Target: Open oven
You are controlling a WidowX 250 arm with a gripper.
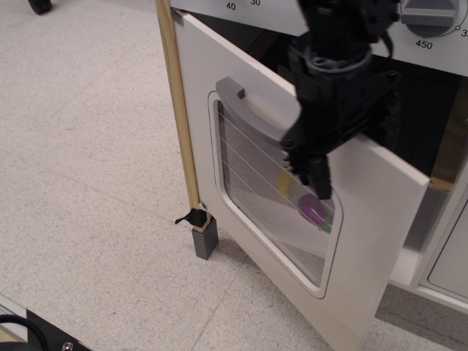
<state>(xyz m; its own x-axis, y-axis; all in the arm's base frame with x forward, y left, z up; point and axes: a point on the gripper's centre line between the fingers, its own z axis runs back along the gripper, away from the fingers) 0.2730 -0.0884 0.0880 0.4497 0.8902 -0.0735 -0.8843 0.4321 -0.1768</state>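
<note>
The silver-white toy oven has its door (373, 219) swung partly open on its left hinge, with the dark oven cavity (424, 110) showing behind it. The door's rounded clear window (256, 197) is crossed by thin lines. The grey bar handle (245, 106) runs above the window, and its right end is hidden behind my gripper. The numbered dial panel (431, 14) sits along the top. My black gripper (311, 172) hangs in front of the door over the handle's right end, fingers pointing down. I cannot tell how the jaws stand.
A wooden post (179, 110) with a grey foot (205, 240) stands at the door's hinge side. A purple toy (313, 212) and a yellow one (287, 186) show through the window. A plain cabinet door (450, 263) is at lower right. Speckled floor (88, 183) lies to the left.
</note>
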